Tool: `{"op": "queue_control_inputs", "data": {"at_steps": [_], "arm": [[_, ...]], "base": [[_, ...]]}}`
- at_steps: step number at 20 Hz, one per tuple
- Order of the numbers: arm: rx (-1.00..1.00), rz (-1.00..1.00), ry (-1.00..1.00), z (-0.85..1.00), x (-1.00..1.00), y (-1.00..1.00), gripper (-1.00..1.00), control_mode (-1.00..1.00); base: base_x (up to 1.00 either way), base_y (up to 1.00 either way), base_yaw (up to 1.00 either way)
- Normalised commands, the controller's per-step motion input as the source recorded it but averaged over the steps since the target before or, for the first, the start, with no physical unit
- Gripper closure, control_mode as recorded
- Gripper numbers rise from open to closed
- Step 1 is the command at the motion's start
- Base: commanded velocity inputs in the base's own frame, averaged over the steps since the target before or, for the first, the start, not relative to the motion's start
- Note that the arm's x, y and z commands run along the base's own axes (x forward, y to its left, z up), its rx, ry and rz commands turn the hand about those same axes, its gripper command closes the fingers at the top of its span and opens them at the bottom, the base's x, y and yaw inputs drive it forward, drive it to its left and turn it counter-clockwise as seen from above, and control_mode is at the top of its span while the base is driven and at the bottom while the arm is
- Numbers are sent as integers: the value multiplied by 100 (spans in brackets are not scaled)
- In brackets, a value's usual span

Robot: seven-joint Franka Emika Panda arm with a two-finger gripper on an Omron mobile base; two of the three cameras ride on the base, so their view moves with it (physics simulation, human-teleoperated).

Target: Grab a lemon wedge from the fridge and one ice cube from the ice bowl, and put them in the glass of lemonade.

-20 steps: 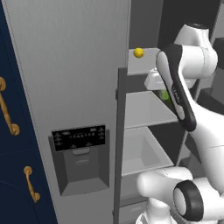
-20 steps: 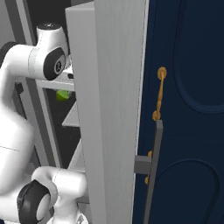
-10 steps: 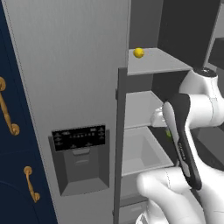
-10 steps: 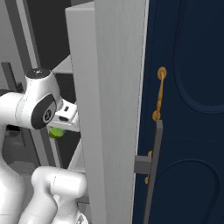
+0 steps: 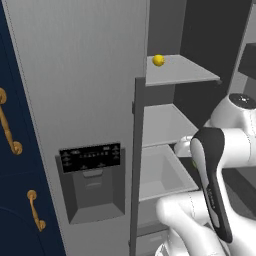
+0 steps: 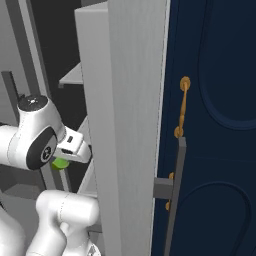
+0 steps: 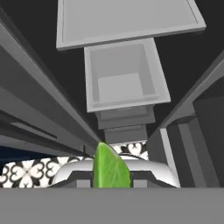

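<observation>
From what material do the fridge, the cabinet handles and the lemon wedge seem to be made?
The fridge: probably brushed steel, judging by its flat, matte grey panels without gloss. The cabinet handles: likely brass, with a golden-orange colour and soft sheen on the knobs. The lemon wedge, held in the end effector: fruit flesh, bright lime green, smooth and slightly glossy.

The left base view stands close behind the arm's left, facing the tall grey steel fridge (image 5: 75, 100) and looking past its closed dispenser door into the open compartment's grey shelves (image 5: 180, 70). The right base view looks from the other side, very near the open door's edge (image 6: 130, 125); both share those shelves. The hand view looks down along the pincer (image 7: 111, 183) onto a grey drawer (image 7: 124, 74).
</observation>
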Motion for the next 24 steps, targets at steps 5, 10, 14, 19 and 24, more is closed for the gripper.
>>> {"op": "queue_control_inputs", "data": {"at_steps": [5, 10, 14, 19, 24], "arm": [[0, 0, 0, 0, 0, 0, 100, 100], [0, 0, 0, 0, 0, 0, 100, 100], [0, 0, 0, 0, 0, 0, 100, 100], [0, 0, 0, 0, 0, 0, 100, 100], [0, 0, 0, 0, 0, 0, 100, 100]], "base": [[-70, 25, 0], [-86, 78, 12], [-41, 97, 36], [32, 51, 62], [93, 0, 86]]}}
